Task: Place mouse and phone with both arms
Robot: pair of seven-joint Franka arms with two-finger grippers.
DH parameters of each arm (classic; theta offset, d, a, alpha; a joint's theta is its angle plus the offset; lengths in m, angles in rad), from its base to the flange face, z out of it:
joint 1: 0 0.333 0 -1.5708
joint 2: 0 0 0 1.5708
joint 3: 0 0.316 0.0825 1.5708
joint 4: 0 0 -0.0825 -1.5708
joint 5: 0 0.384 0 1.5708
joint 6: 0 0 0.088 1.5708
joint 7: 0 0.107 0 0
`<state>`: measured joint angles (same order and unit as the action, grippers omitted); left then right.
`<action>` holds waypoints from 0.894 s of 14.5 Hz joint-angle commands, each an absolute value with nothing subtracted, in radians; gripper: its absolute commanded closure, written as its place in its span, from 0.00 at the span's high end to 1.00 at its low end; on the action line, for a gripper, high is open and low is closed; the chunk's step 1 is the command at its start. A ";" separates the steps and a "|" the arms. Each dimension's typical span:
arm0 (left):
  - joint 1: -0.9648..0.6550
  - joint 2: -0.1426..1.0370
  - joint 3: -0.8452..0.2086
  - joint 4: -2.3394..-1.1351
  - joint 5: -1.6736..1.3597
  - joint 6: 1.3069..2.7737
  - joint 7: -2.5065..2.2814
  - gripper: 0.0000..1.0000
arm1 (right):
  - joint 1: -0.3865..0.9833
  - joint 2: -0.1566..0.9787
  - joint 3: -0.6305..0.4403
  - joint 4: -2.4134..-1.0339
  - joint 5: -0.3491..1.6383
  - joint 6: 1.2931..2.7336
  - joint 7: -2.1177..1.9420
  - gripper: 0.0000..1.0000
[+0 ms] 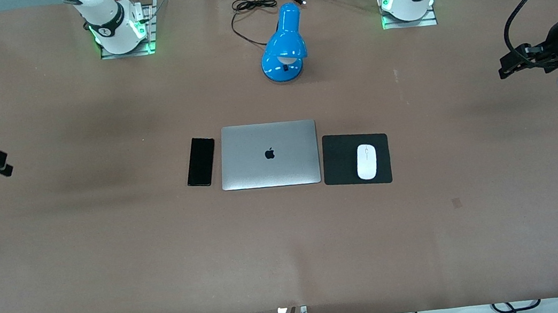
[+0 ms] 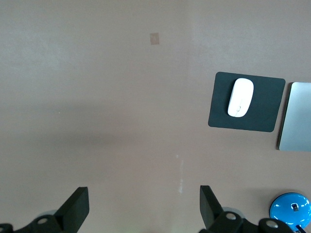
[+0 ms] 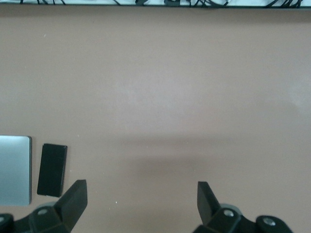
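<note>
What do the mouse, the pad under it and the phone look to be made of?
The mouse: probably glossy white plastic, given its smooth, bright shell. The pad beneath it: matte black, likely fabric or rubber, showing no shine. The phone: dark, probably glass-faced, though little reflection shows here.

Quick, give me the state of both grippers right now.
Left gripper: open, holding nothing, over bare table at the left arm's end.
Right gripper: open, holding nothing, over bare table at the right arm's end.
</note>
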<state>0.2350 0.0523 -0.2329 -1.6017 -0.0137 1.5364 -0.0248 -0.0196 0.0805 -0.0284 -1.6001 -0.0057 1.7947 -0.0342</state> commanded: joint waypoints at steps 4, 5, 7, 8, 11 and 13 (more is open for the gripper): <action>0.241 0.054 -0.236 -1.589 -0.028 1.520 -0.025 1.00 | -0.035 -0.074 -0.025 -1.781 -0.015 1.778 -0.040 1.00; 0.241 0.054 -0.236 -1.588 -0.028 1.520 -0.025 1.00 | -0.035 -0.074 -0.025 -1.767 -0.015 1.752 -0.040 1.00; 0.241 0.054 -0.236 -1.589 -0.028 1.520 -0.025 1.00 | -0.034 -0.072 -0.023 -1.735 -0.015 1.694 -0.041 1.00; 0.241 0.054 -0.236 -1.588 -0.028 1.520 -0.025 1.00 | -0.034 -0.069 -0.023 -1.732 -0.009 1.692 -0.040 1.00; 0.241 0.054 -0.236 -1.589 -0.028 1.520 -0.025 1.00 | -0.035 -0.067 -0.023 -1.718 -0.006 1.689 -0.040 1.00; 0.241 0.054 -0.236 -1.589 -0.028 1.520 -0.025 1.00 | -0.035 -0.068 -0.023 -1.718 -0.006 1.686 -0.040 1.00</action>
